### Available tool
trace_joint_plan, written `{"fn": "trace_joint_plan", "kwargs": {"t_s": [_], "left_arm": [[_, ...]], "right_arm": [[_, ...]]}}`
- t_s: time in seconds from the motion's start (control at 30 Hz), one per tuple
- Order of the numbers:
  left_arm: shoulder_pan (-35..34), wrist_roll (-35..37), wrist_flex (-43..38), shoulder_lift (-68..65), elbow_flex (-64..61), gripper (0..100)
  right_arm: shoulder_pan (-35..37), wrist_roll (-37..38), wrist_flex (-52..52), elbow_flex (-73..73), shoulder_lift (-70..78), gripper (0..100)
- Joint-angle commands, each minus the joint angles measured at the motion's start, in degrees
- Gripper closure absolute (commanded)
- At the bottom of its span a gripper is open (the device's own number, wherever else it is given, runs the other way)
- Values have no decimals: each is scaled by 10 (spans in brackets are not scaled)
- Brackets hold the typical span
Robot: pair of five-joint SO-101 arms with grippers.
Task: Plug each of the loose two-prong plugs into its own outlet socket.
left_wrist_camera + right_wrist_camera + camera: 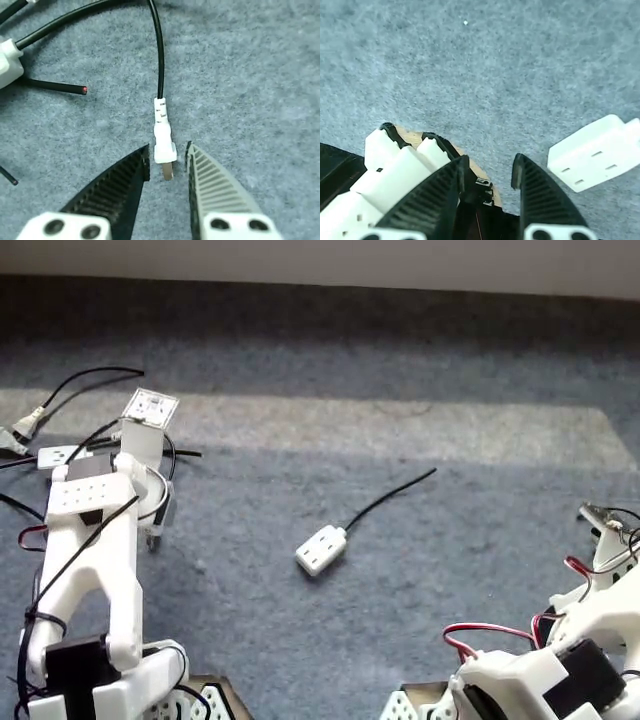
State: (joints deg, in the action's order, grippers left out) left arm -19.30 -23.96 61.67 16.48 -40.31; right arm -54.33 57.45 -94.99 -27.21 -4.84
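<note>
A white two-prong plug (164, 147) on a black cord lies on the grey carpet, prongs toward the camera. My left gripper (167, 150) is open with one finger on each side of the plug, neither touching it. In the high view the left arm (95, 540) stands at the left edge. A white outlet socket (321, 549) with a black cord lies near the middle of the carpet. That socket (597, 160) also appears beside my right gripper (487, 175), which is open and holds nothing. The right arm (560, 660) sits folded at the lower right.
Another white outlet (58, 455) and a plug (25, 425) with tangled black cords lie at the far left. A white connector (7, 60) and a cut cord end (82, 90) lie close to the left gripper. The right arm's base (395, 165) is beside its gripper.
</note>
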Motion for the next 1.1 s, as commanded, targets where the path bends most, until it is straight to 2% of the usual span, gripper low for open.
{"fn": "trace_joint_plan", "kwargs": {"t_s": [0.0,0.23,0.4,0.63,0.97,1.07], "left_arm": [[12,-4,2,-31,27,870],[7,-4,4,-190,109,870],[-2,-4,54,-265,182,873],[-11,-4,132,-283,238,874],[-11,-4,135,-289,235,875],[-11,-5,134,-289,236,915]], "right_arm": [[-1,7,-2,2,-27,850],[0,7,-2,2,-27,850],[0,7,-2,2,-24,850],[0,6,-2,2,-23,850],[-4,7,-2,1,-22,850],[-4,7,-2,1,-22,850]]}}
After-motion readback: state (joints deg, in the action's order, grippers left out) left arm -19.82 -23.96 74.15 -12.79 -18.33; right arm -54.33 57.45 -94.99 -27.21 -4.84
